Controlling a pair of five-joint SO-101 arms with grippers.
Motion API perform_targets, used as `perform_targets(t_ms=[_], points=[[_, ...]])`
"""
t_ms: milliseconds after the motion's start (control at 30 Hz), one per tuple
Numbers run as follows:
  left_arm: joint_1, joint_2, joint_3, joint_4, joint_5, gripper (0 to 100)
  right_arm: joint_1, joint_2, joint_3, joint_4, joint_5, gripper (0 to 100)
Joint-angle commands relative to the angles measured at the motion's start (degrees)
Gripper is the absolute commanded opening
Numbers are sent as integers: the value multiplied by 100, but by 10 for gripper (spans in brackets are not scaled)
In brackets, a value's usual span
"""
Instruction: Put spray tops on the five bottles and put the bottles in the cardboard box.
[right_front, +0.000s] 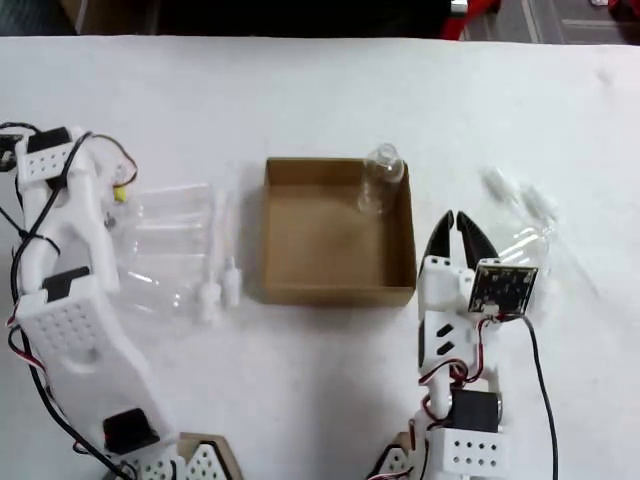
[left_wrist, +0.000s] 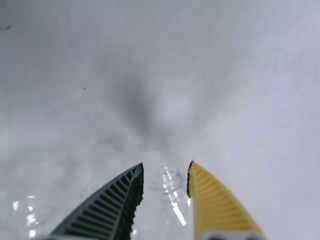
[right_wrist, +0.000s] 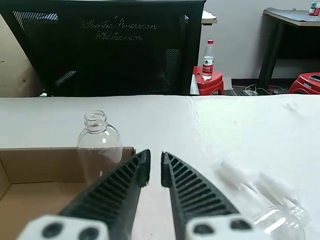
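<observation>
One bottle (right_front: 381, 178) stands in box (right_front: 340, 293) corner, prob. touching its wall.

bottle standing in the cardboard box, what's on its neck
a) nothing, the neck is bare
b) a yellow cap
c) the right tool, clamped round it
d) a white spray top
A: the bottle stands upright in a far corner of the cardboard box with its threaded neck open and nothing fitted on it.
</observation>
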Motion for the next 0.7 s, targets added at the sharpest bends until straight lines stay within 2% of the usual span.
perform_targets(t_ms=[0, 367, 667], points=[[-40, -136, -747, 721, 70, 143, -13, 40, 18, 22, 62, 29], [57, 585, -1398, 905, 70, 143, -13, 40, 18, 22, 62, 29], [66, 673, -1908, 1626, 70, 143, -13, 40, 18, 22, 62, 29]])
